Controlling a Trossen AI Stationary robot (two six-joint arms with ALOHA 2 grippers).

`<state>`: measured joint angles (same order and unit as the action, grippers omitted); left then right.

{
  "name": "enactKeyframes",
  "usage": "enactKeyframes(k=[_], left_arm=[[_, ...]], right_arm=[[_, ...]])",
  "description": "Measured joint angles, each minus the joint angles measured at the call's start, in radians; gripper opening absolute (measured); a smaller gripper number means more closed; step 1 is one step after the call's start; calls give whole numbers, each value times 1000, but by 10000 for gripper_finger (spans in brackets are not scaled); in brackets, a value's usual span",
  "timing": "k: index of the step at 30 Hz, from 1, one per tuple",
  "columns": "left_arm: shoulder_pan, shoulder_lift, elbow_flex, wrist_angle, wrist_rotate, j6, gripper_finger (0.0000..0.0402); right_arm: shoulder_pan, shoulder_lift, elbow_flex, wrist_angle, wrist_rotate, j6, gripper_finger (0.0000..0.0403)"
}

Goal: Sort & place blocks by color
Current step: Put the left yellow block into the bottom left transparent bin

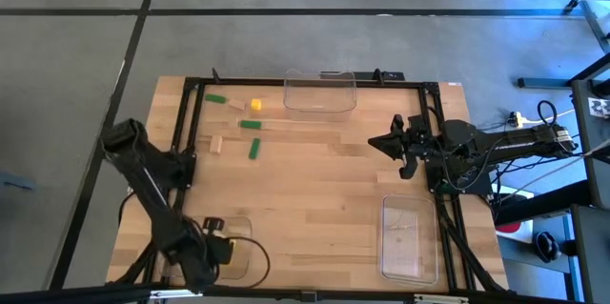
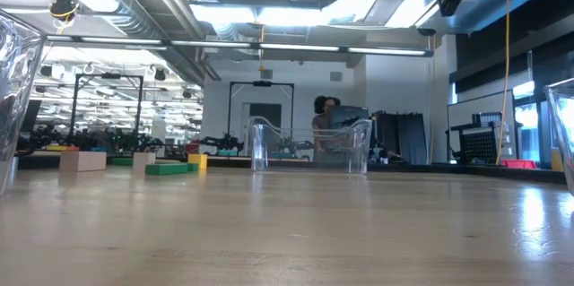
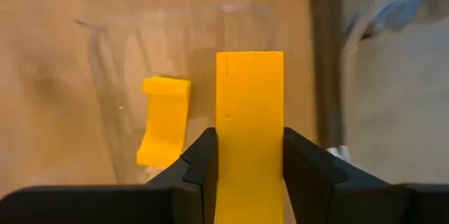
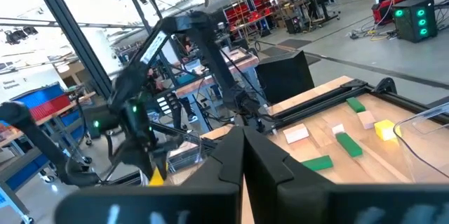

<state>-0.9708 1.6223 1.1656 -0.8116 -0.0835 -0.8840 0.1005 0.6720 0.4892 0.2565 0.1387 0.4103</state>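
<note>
Where the blocks lie loose at the far left of the table, the high view shows six: three green blocks (image 1: 215,99) (image 1: 250,125) (image 1: 254,150), one small yellow block (image 1: 255,105), and two tan blocks (image 1: 216,145) (image 1: 240,111). Two more yellow pieces are at the near left corner: a long yellow bar (image 3: 249,133) clamped between the fingers (image 3: 200,161) of the left gripper (image 3: 249,171), and a curved yellow block (image 3: 163,120) lying just beside it inside a clear tray (image 3: 98,76).

From table height the loose group sits at the far left, with a tan block (image 2: 82,160), a green one (image 2: 172,169) and the yellow one (image 2: 197,160) readable; the rest overlap.

There are three clear trays. The near-left tray (image 1: 238,247) sits under the left gripper (image 1: 217,247) and holds the curved yellow piece. The far-centre tray (image 1: 320,92) and the near-right tray (image 1: 410,237) hold no block that can be made out.

The right gripper (image 1: 400,144) hangs over the table's right side, well apart from the blocks, its fingers (image 4: 242,155) closed together on nothing. A black frame (image 1: 315,81) borders the table. A person (image 2: 325,116) shows in the room beyond the far tray (image 2: 311,147).
</note>
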Motion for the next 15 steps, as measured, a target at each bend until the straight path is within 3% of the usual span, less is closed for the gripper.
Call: enactKeyframes(k=[7,15], left_arm=[[14,126,-1,6,-1,0,115],[25,175,-1,30,47,3,115]], right_arm=[[0,0,0,0,0,0,10],[0,0,0,0,0,-3,10]])
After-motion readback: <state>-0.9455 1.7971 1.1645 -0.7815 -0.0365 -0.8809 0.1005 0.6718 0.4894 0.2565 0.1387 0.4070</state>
